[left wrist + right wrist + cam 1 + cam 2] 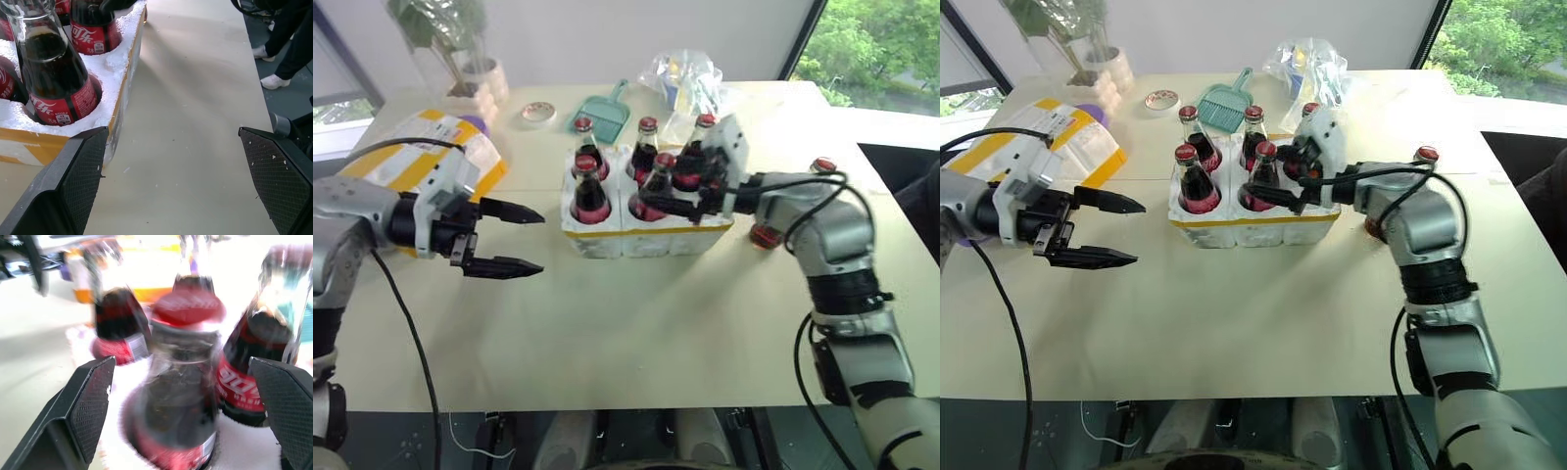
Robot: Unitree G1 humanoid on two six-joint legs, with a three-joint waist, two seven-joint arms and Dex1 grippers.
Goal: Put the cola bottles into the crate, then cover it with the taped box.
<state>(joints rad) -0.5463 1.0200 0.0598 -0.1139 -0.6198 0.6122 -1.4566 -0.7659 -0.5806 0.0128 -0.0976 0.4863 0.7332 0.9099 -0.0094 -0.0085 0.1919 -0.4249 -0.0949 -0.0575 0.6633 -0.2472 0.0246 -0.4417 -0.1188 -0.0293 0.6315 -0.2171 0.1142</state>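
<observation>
The white foam crate [607, 240] with a thin yellow strip sits mid-table, and several cola bottles [589, 188] with red caps stand in its wells. One more bottle [1425, 155] stands on the table right of the crate, partly hidden behind my right arm. My right gripper [690, 191] is open at the crate's right front, with a capped bottle [188, 308] standing between its fingers [93, 401]. Left of the crate, my left gripper [509, 238] hangs open and empty above the table. The taped box [426, 147] with yellow bands lies behind my left arm.
A teal dustpan brush [607, 113], a tape roll [537, 114], a clear plastic bag [690, 78] and a potted plant [475, 69] line the table's far side. A person's legs [288, 44] stand beyond the table's right edge.
</observation>
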